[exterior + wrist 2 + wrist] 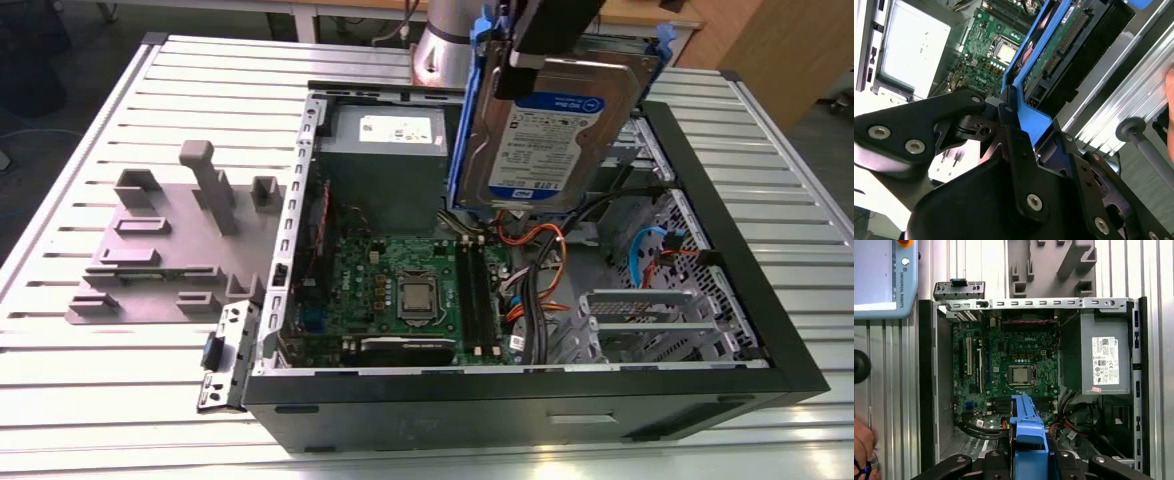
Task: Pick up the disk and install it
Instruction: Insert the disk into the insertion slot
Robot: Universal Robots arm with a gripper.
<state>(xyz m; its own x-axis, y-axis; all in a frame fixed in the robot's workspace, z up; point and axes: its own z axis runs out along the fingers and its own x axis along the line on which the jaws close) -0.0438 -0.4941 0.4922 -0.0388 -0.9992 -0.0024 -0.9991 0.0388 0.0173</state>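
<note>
Silver metal makes up the face of the disk point(567, 120), which bears a blue-and-white label and sits in a blue plastic carrier frame along its long edges. In the exterior view we see it hanging nearly upright, label toward the camera, above the open computer case point(534, 410) at about one o'clock from the motherboard point(400, 290). Its lower end is just above a bundle of orange and black cables point(534, 245). The jaws are clamped on its upper end, on the blue frame.

From the exterior view we get the label face. The second wrist view adds the other side of the disk point(1051, 55): a green circuit board with a dark connector row, edged by the blue carrier. There we also see the black fingers point(1016, 145) pressed against that carrier.

The first wrist view looks past the carrier's blue edge point(1028, 432) straight into the case. It lays out the processor socket point(1021, 375) and the grey power supply point(1104, 365) with its white sticker. Beside the case it brings in a pale control pendant point(879, 285) and a person's hand point(861, 445).

Back in the exterior view, a grey fixture plate point(160, 255) with upright posts lies on the slatted metal counter point(107, 420) at nine o'clock from the case, and a bare metal drive cage point(641, 320) sits at four o'clock from the motherboard.
</note>
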